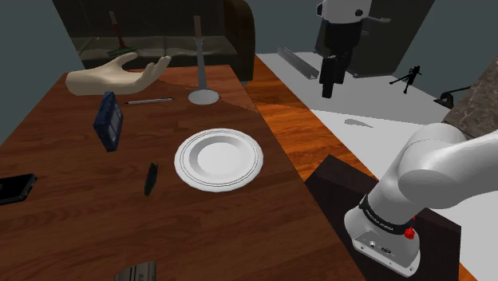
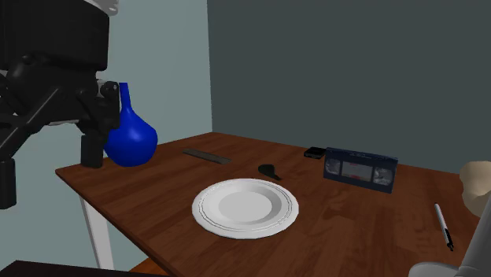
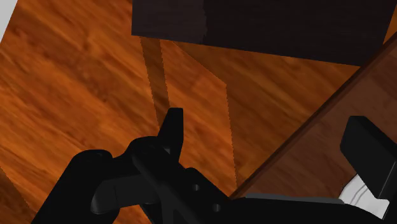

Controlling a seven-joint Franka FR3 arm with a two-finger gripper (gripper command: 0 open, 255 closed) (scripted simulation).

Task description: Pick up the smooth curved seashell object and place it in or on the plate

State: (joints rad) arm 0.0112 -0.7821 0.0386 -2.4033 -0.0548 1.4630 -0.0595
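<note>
The seashell (image 1: 150, 180) is a small, dark, curved piece lying on the wooden table, to the shoulder view's left of the white plate (image 1: 191, 156). In the second exterior view the seashell (image 2: 269, 170) lies just beyond the plate (image 2: 206, 214). My black gripper (image 1: 330, 80) hangs high over the floor, off the table's edge and well away from both. It looms large at the second exterior view's left as well, gripper (image 2: 49, 165). In the wrist view the gripper (image 3: 270, 143) is open, its fingers (image 3: 172, 127) wide apart with nothing between them, and the plate's rim (image 3: 366, 194) peeks in beside one finger.
On the table stand a blue VHS tape (image 1: 109, 120), a pale hand model (image 1: 112, 77), a candlestick (image 1: 201, 80), a pen (image 1: 150, 100) and a phone (image 1: 14, 187). A blue vase (image 2: 130, 134) and a flat ruler (image 2: 206, 156) sit near one end. A dark sofa (image 1: 160, 32) lies beyond.
</note>
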